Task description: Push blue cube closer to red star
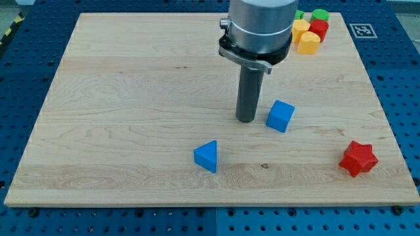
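The blue cube sits on the wooden board right of centre. The red star lies near the board's bottom right corner, well apart from the cube, down and to the right of it. My tip rests on the board just left of the blue cube, with a small gap between them. The rod hangs from the grey arm head at the view's top.
A blue triangular block lies below and left of my tip. A cluster of yellow, red and green blocks sits at the board's top right corner. The board's edge runs along the view's bottom.
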### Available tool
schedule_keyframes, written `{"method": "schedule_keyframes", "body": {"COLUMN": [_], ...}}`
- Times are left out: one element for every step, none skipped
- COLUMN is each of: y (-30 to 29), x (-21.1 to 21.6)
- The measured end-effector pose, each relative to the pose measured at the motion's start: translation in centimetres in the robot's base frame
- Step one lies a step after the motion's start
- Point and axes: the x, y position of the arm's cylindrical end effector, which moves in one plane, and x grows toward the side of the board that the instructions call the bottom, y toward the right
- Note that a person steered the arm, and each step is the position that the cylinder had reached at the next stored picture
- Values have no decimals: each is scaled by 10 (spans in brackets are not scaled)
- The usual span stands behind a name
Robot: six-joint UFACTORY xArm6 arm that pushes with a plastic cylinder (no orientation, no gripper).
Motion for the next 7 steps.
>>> {"method": "schedule_keyframes", "body": {"y": [16,31,47,62,72,73,75], "x": [0,0,0,1,6,13,15]}}
